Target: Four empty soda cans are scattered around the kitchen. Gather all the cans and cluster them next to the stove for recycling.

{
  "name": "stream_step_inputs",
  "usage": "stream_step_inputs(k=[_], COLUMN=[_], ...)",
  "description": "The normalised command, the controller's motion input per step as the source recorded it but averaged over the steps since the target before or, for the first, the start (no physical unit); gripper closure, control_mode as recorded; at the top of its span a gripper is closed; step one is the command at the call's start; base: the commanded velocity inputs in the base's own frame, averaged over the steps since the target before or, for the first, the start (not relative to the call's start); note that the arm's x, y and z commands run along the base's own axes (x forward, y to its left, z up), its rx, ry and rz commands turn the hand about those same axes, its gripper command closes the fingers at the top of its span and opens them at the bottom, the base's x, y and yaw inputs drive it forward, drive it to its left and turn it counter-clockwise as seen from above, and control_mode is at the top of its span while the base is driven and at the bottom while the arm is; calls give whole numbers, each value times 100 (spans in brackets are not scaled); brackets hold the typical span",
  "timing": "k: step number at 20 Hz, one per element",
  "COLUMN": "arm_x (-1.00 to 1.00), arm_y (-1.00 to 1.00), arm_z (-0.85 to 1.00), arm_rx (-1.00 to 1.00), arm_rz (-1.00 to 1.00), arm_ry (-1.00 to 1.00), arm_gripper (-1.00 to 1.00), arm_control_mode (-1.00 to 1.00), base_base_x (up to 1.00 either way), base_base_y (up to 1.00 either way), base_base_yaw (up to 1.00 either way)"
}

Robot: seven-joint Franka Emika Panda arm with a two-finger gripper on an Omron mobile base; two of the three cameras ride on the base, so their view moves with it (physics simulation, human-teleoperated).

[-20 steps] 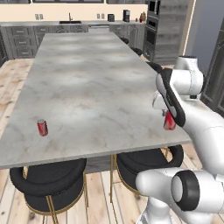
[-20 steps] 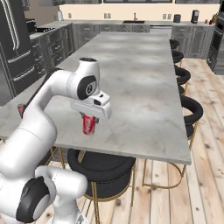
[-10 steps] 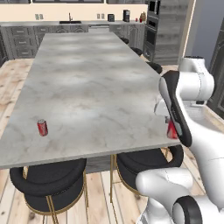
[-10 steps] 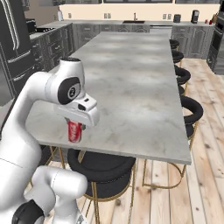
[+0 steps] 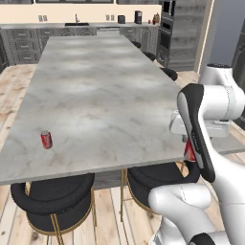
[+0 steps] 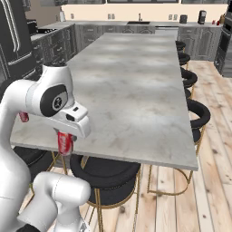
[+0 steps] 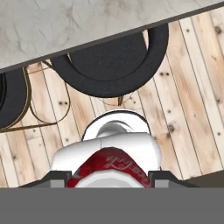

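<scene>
Off the near edge of the marble island (image 5: 95,95), the gripper (image 6: 65,141) is hanging just outside the counter's rim, and its jaws are clamping a red soda can (image 6: 65,143) between them, closed in snug on its sides; the can is riding upright, its body held above the level of the island top, over the plank floor (image 7: 192,87); from the hand camera the can's silver top and red shoulder (image 7: 114,169) are sitting right between the finger tips, with a black round stool (image 7: 113,65) tucked under the island's edge beyond it; a second soda can (image 5: 46,139) is standing upright on the island, near its front edge and well apart from the gripper; more black stools (image 6: 195,113) are lining the island's long side; far beyond the island, dark grey cabinets (image 5: 28,45) are running along the back wall.
</scene>
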Motion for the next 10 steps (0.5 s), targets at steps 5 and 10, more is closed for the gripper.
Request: stream_step_inputs(k=[5, 10], arm_x=[-5, 0], arm_y=[7, 0], arm_z=[2, 0], arm_rx=[0, 0], arm_rz=[0, 0], arm_ry=[0, 0], arm_gripper=[100, 100], arm_control_mode=[100, 100], base_base_x=[-30, -38], base_base_y=[33, 39], base_base_yaw=[1, 1])
